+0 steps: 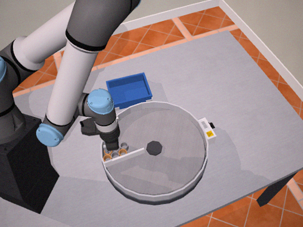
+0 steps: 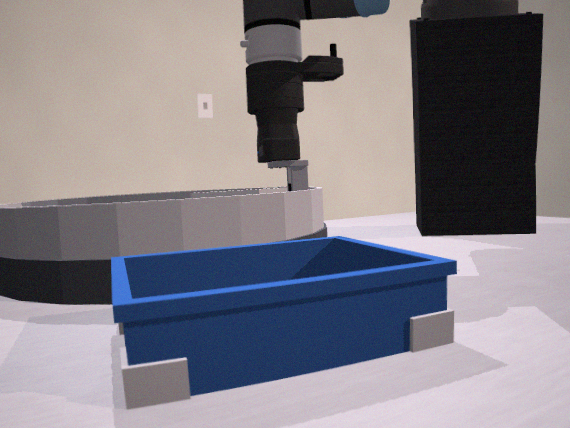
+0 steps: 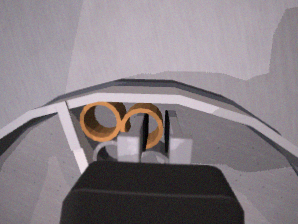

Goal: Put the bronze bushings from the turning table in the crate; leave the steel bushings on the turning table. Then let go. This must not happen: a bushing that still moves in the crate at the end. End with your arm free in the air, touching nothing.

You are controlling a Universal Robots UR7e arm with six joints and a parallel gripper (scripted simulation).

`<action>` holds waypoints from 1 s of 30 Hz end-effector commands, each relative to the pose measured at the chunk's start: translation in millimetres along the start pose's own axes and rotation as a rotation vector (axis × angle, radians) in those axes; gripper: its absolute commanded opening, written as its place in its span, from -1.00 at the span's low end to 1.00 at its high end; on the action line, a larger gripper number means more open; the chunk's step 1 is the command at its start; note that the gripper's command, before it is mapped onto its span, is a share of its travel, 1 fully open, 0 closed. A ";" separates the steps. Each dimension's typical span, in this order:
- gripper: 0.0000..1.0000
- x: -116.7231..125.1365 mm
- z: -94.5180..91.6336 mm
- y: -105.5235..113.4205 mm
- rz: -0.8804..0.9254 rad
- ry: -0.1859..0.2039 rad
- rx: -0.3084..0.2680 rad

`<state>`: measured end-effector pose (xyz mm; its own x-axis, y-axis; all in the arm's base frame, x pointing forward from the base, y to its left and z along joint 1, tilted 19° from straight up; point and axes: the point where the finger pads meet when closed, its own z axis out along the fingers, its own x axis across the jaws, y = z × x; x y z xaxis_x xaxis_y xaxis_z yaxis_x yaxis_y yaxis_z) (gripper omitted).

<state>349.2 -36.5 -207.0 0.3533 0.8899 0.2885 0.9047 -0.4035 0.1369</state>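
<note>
Three bronze bushings (image 1: pixel 107 155) (image 1: pixel 122 152) and steel bushings (image 1: pixel 123 147) lie bunched at the left rim of the turning table (image 1: pixel 155 150), against a white divider bar (image 1: pixel 129 156). In the wrist view two of the bronze bushings (image 3: pixel 102 121) (image 3: pixel 147 125) lie side by side just beyond my fingers. My gripper (image 3: pixel 156 122) is low over this cluster, with its fingers a little apart and straddling the right wall of the right bronze bushing without clamping it. In the side view the gripper (image 2: pixel 297 179) dips to the table's rim. The blue crate (image 1: pixel 129 89) is empty.
The crate (image 2: pixel 280 305) stands just beyond the turning table's rim, held by grey corner blocks (image 2: pixel 155 382). A dark hub (image 1: pixel 154 148) sits at the table's centre. The raised rim (image 2: pixel 160 220) rings the table. The robot's black pedestal (image 2: pixel 475 125) stands beside it.
</note>
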 end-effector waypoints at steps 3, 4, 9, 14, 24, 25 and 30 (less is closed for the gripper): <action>-0.21 -0.1 1.2 0.3 0.000 0.000 -0.001; -0.21 -0.1 1.2 0.3 0.000 0.000 -0.001; -0.21 -0.1 1.2 0.3 0.000 0.000 -0.001; -1.00 -0.1 1.1 0.3 0.000 0.000 -0.001; -1.00 -0.1 1.1 0.3 0.000 0.000 -0.001; -1.00 -0.1 1.1 0.3 0.000 0.000 -0.001; -1.00 0.5 1.1 0.3 0.000 0.001 -0.001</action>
<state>349.8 -35.6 -208.1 0.3526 0.8896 0.2902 0.9047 -0.4033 0.1372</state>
